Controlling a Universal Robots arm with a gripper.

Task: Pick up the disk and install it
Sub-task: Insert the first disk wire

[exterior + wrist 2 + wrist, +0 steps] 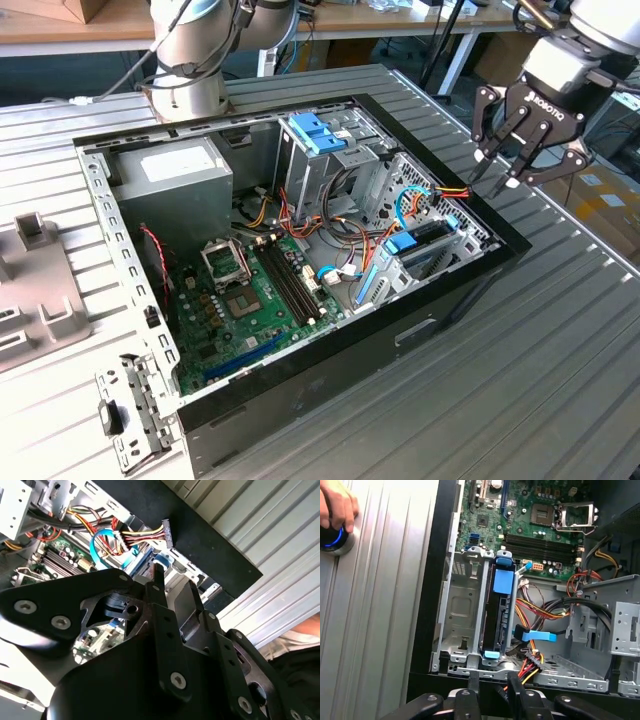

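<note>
Right now the gripper [522, 135] is hanging above the computer case's [455, 300] rim at about two o'clock in the exterior view, jaws partly open and holding nothing, so I judge the work to be sitting in the approach stage, before any grasp. The disk [499, 615] is standing on edge inside the case's drive cage [457, 615], its blue tab [503, 580] facing up in the first wrist view; in the exterior view it is lying at two o'clock from the motherboard [250, 300]. Getting hold of it calls for lowering the open jaws straight over that narrow upper edge, keeping clear of the red, yellow and orange cables [540, 610] crowding just beside it. The case is also holding a grey power supply [175, 185] at ten o'clock and a pale blue bracket [320, 135] at twelve. A person's hand [337, 505] is resting on a lit button on the ribbed surface [560, 330].
</note>
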